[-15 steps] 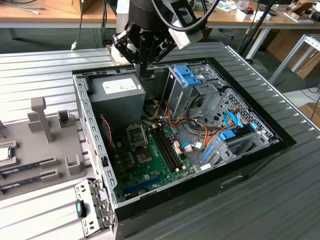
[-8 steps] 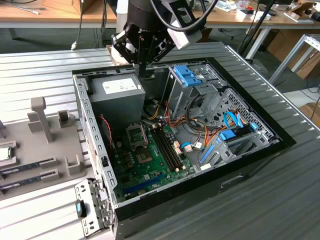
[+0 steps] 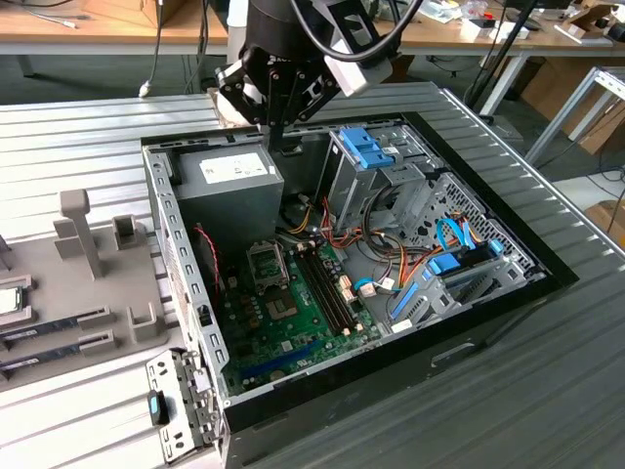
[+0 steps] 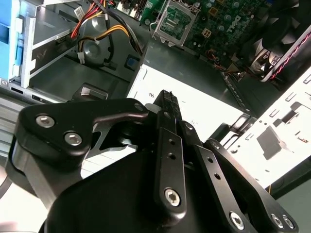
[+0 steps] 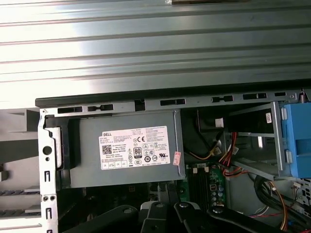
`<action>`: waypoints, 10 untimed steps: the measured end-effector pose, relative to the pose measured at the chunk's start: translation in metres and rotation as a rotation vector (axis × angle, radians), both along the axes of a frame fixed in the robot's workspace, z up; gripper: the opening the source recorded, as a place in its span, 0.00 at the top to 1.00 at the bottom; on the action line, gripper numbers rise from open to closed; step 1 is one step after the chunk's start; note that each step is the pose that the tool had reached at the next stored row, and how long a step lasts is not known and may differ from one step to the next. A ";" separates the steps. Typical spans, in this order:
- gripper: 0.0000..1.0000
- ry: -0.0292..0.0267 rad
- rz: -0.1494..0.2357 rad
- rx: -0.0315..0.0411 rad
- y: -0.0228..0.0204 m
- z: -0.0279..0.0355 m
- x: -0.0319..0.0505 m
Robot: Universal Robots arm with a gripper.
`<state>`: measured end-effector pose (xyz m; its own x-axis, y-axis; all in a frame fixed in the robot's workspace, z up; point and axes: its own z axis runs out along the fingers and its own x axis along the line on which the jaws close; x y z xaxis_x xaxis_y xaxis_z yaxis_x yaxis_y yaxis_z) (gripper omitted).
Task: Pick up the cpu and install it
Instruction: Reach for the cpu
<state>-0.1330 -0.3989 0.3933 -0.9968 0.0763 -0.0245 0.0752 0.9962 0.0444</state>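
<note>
My gripper (image 3: 276, 142) hangs just above the power supply (image 3: 229, 186) inside the computer case (image 3: 547, 272); its fingers are together. The cpu (image 3: 8, 298) lies well apart on the grey tray (image 3: 107, 288), at the exterior view's left. I worry about clipping the case wall (image 3: 168, 230) on the way across. A tilted chip could also bend pins in the empty socket (image 3: 266, 262).

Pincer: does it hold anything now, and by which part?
Nothing. The pincer is shut and empty above the power supply; the cpu lies on the grey holder.
</note>
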 end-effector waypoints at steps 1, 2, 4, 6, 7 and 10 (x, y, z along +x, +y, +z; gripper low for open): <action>0.89 0.0000 0.000 0.0001 0.0000 0.0000 -0.0003; 0.89 0.0000 0.000 0.0000 0.0000 0.0000 -0.0006; 0.89 0.0000 0.000 0.0000 0.0000 0.0000 -0.0013; 0.89 0.0000 0.000 0.0000 0.0000 0.0000 -0.0018; 0.89 0.0000 0.000 0.0000 0.0000 0.0000 -0.0020; 0.89 0.0000 0.000 0.0000 0.0000 0.0000 -0.0027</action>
